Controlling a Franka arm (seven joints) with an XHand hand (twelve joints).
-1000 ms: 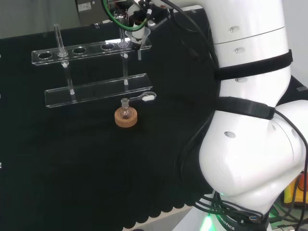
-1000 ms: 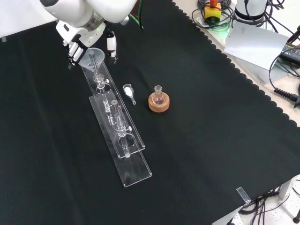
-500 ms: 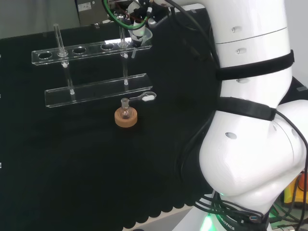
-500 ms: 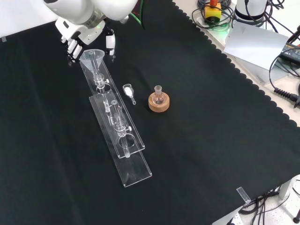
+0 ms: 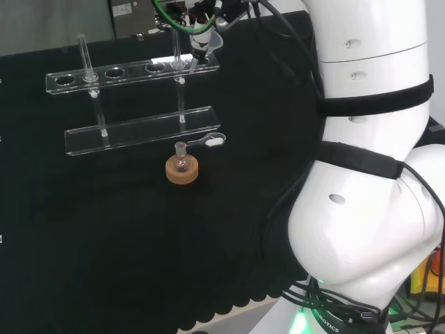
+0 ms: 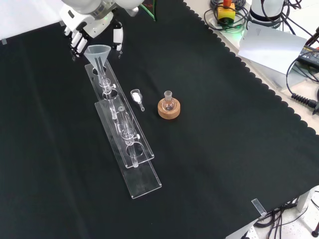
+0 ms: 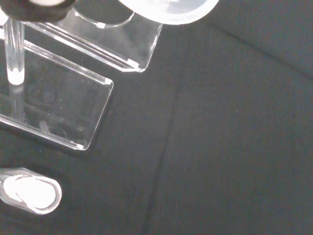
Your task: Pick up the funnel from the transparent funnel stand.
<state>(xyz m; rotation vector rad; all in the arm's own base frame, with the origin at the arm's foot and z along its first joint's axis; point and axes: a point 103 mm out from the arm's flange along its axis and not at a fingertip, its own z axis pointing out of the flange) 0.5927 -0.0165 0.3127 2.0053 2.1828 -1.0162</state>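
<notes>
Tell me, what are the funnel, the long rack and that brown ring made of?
The funnel looks like clear glass or plastic: you can see through it. The rack seems to be clear glossy plastic with bright edges. The brown ring looks like matte cork.

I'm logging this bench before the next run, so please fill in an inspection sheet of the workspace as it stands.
Surface: black cloth, scalloped edge, flat.
Job's things: clear funnel held in the hand, stem still over the end of the transparent funnel stand.
Clutter: small flask on a cork ring; small scoop of white powder beside the stand.
Hand: hand shut on the funnel, at the stand's far end in the front view.
Cables: green and black cables run along the arm near the hand.
Surroundings: cables and grey equipment off the cloth's edge.
</notes>
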